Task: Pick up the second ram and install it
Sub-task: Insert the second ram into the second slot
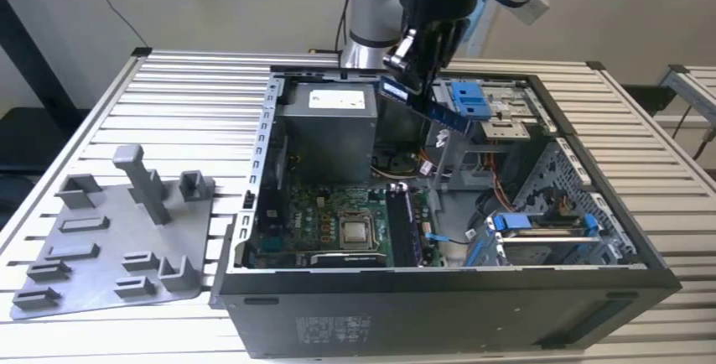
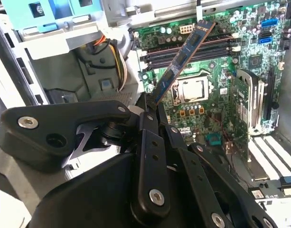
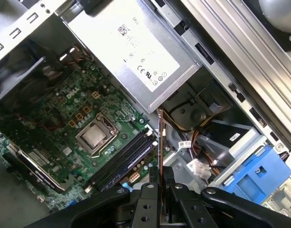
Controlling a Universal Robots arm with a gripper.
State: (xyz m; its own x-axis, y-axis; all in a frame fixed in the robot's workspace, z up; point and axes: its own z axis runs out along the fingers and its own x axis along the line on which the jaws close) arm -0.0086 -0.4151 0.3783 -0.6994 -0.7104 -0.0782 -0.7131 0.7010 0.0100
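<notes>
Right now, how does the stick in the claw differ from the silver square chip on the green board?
The stick is long, thin and dark; the chip is square and silver. The stick is tilted above the board, clamped near its middle by the gripper; the chip lies flat on it. Both are flat computer parts.

1. Silver slatted metal table (image 1: 190,87) holds two things.
2. Open black computer tower case (image 1: 448,314) lies below the gripper fingers (image 1: 408,60).
3. Grey plastic fixture plate with posts (image 1: 112,238) lies well to the exterior view's left of them.
</notes>
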